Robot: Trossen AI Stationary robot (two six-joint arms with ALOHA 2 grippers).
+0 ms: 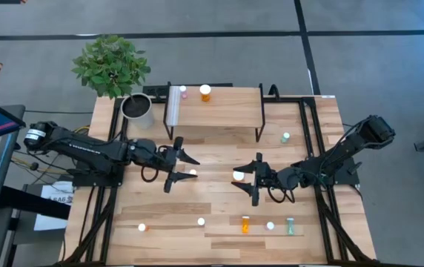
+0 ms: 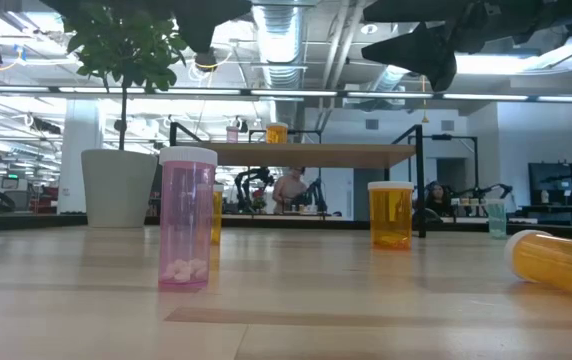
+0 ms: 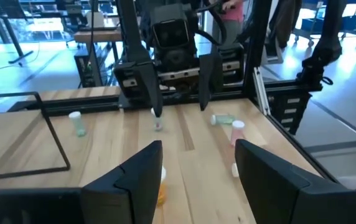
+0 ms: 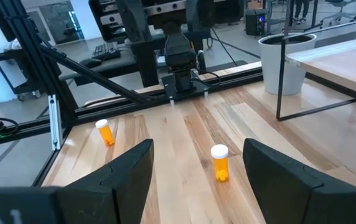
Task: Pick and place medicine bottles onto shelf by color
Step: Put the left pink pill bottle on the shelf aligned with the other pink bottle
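We see the left gripper [image 1: 180, 166] over the middle of the table [image 1: 219, 159], just in front of the shelf [image 1: 216, 108], its jaws spread above an orange bottle [image 1: 192, 173] that stands on the table well below the fingers; they do not touch it, so nothing is held. The right gripper [image 1: 257, 179] faces it from the right, jaws wide and empty, with a white-capped bottle [image 1: 239, 176] standing on the table well below its fingertips. On the shelf's far edge stand a pink bottle [image 1: 183, 92] and a larger orange bottle [image 1: 205, 93], side by side near the left end. A pale green bottle [image 1: 285, 137] stands on the table to the right of the shelf. Along the near edge we find an orange bottle at far left [image 1: 142, 228], a pink one [image 1: 201, 221] nearer the middle, then an orange bottle lying down [image 1: 245, 224], another upright white-capped one [image 1: 270, 226] and a green bottle lying [image 1: 290, 226]. A plant pot [image 1: 136, 109] sits left of the shelf.
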